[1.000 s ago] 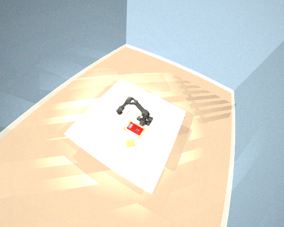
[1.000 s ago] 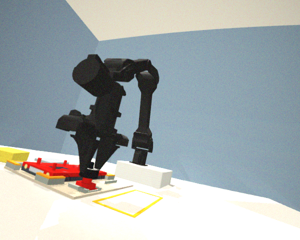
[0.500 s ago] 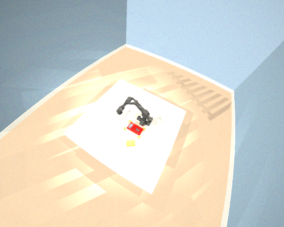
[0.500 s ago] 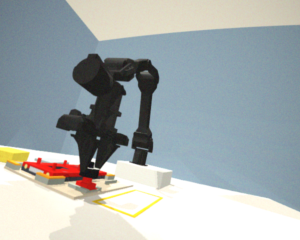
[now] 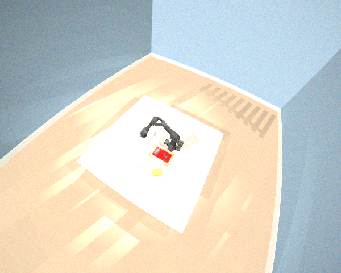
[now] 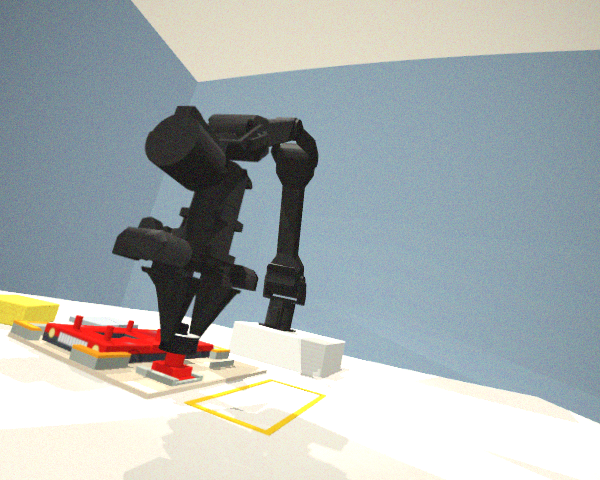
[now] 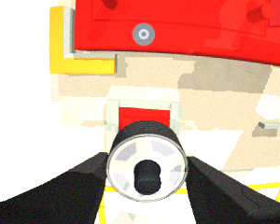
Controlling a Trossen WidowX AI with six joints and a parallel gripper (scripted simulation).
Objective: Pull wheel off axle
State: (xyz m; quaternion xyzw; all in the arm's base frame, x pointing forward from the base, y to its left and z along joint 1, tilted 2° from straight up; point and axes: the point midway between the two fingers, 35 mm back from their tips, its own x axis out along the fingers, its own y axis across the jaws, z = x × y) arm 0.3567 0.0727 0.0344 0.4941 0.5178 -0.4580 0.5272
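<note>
The jaws are clamped on the wheel (image 7: 147,163), which sits on its axle (image 7: 147,175); the marked area (image 6: 256,404) lies at six o'clock on the desk (image 6: 445,444).

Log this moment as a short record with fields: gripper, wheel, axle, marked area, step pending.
gripper: shut on the wheel, one of the fingers on each side
wheel: on the upright axle, over the red base
axle: dark tip showing through the wheel's hub
marked area: yellow outline on the table, nothing inside it
step pending: lift the wheel off the axle, carry it to the marked area
</note>
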